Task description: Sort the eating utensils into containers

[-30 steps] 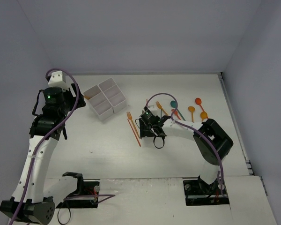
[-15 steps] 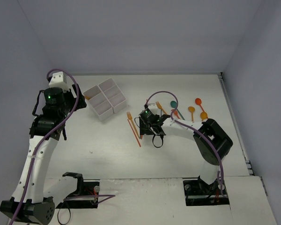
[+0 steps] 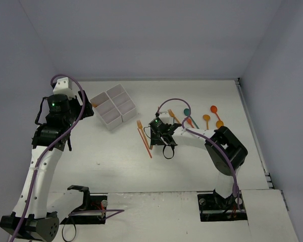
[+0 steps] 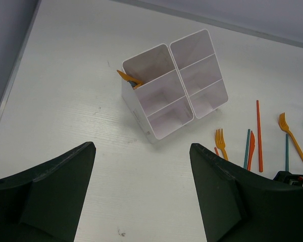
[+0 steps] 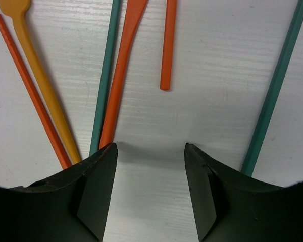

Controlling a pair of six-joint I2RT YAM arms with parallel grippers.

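While the right gripper (image 5: 150, 151) hangs low over the table, its two dark fingers (image 5: 93, 191) stand wide apart. Only bare white tabletop (image 5: 151, 116) lies between them; nothing is held.

Just ahead of the tips:
- flat orange plastic knife (image 5: 125, 65), with a thin teal plastic handle (image 5: 105, 75) pressed along its left side
- long orange-red plastic stick (image 5: 167, 45), a little to the right and lying apart
- further left, yellow-orange plastic fork (image 5: 35, 70) with a thin red plastic stick (image 5: 28, 85) close alongside
- a second teal handle (image 5: 275, 85), outside the right finger

Left gripper (image 4: 141, 201) hovers high, jaws fully spread and empty, looking down on the white six-compartment plastic tray (image 4: 141, 113). One orange utensil (image 4: 129, 77) leans in its far-left corner compartment. The tray sits well apart from the loose cluster. Round-bowled plastic spoons (image 3: 206, 118) lie further right in the top view.

Judgement: the step in hand is a single-piece pick by the right arm.
- Knife and teal handle touch, so closing there risks lifting both or flicking one away.
- The long orange-red stick looks the cleaner target. Centre the jaws squarely across it, descend until the tips meet the table, then close slowly.
- Thin flat plastic may skid or twist, so check the hold before lifting.
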